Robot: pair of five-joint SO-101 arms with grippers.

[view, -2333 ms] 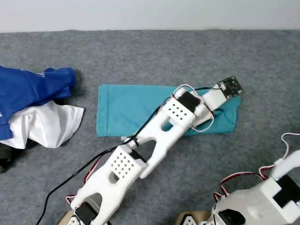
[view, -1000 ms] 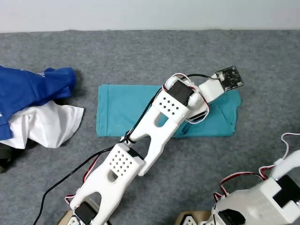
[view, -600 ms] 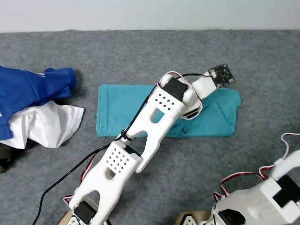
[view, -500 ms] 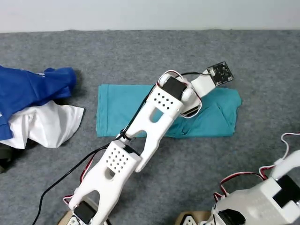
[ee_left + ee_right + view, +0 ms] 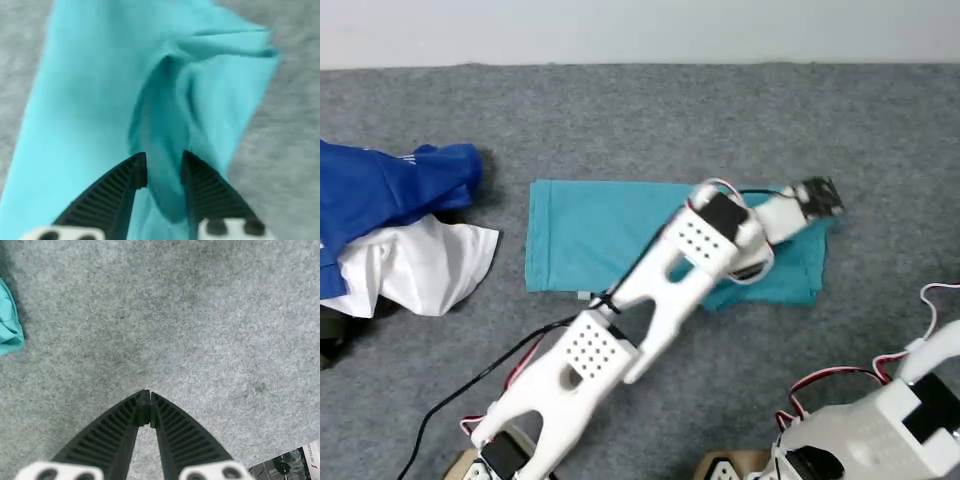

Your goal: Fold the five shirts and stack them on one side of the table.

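Teal shirt (image 5: pixel 85 90) fold pinched between left fingers (image 5: pixel 122 182), right fingers (image 5: pixel 125 422) pressed together

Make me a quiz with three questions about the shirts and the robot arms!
1. Where does the flat teal cloth shirt lie?
A) spread out on the middle of the grey felt table
B) in a basket
C) on a chair

2. What colour is the crumpled cloth shirt tucked partly under the crumpled blue cloth shirt?
A) red
B) white
C) yellow

3. The right arm's black ribbed gripper is:
A) wide open
B) holding a shirt
C) shut, holding nothing

Answers:
1 A, the high view shows it lying flat mid-table.
2 B, white cloth sticks out below the blue.
3 C, its fingertips meet over bare grey felt.
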